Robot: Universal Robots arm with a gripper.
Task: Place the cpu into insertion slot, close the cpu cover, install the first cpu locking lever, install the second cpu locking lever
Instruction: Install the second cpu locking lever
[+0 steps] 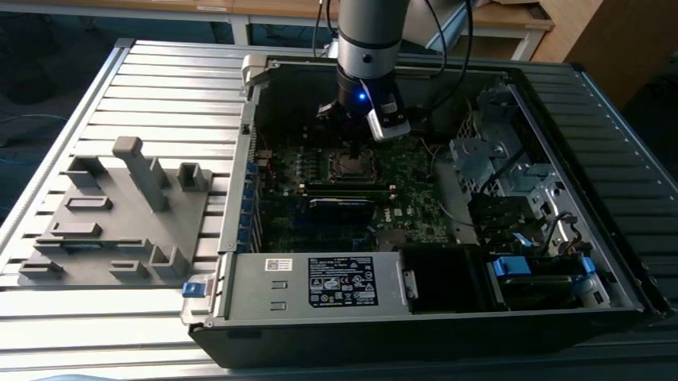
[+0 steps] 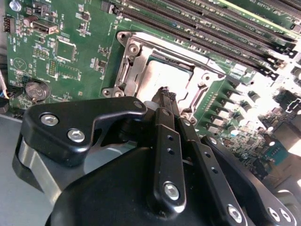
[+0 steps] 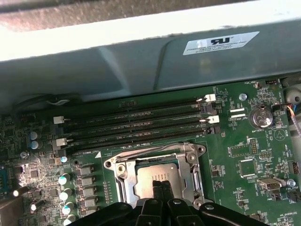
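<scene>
The gripper (image 2: 165,96), fingers together, hovered over the cpu (image 2: 162,75) seated under the cpu cover (image 2: 127,70); memory slots (image 3: 136,122) ran alongside. The exterior view showed a grey fixture (image 1: 117,214).

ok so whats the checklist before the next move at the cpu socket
1. cpu seated: ok, its silver top lies flat inside the opening of the cpu cover.
2. cpu cover down: ok, it looks flat around the chip in both wrist views.
3. Locking levers latched: cannot tell, I cannot pick them out around the frame.
4. gripper position: ok, it is over the near edge of the cpu.
5. fingers: shut, tips together; whether they touch the chip, cannot tell.
6. memory slots clear of the fingers: ok, they lie beyond the far side of the socket.
</scene>
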